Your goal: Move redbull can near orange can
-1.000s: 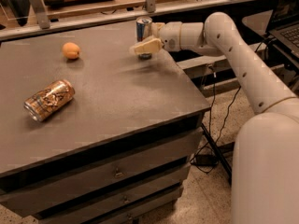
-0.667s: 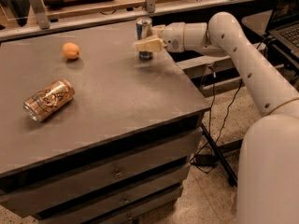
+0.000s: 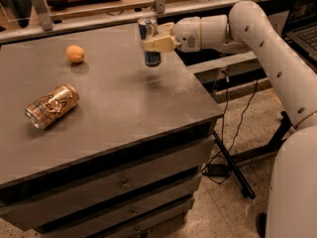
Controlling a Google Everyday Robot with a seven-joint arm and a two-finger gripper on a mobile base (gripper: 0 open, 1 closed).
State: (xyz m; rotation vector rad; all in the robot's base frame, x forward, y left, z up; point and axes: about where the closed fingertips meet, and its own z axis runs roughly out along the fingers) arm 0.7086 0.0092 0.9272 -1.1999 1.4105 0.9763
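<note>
Now lifted clear of the table (image 3: 148,118) and drawn forward from the back-edge spot of a second ago: redbull can (image 3: 152,58), upright, shadow on the surface beneath. Gripper (image 3: 151,43) clenched around the can's mid-body, reaching in from the right. Orange can (image 3: 52,105) lying on its side near front-left, well apart from the load. Small orange fruit (image 3: 75,54) at rear-left, off the direct line but near it.

Step in hand, by judgement: carry left and forward.
- Keep the load upright and pass in front of the fruit.
- Stop just beside the orange can without touching; round and lying flat, likely to roll if nudged.
- Lower until the base sits flat, then release; slim and tall, apt to topple if set down tilted.
</note>
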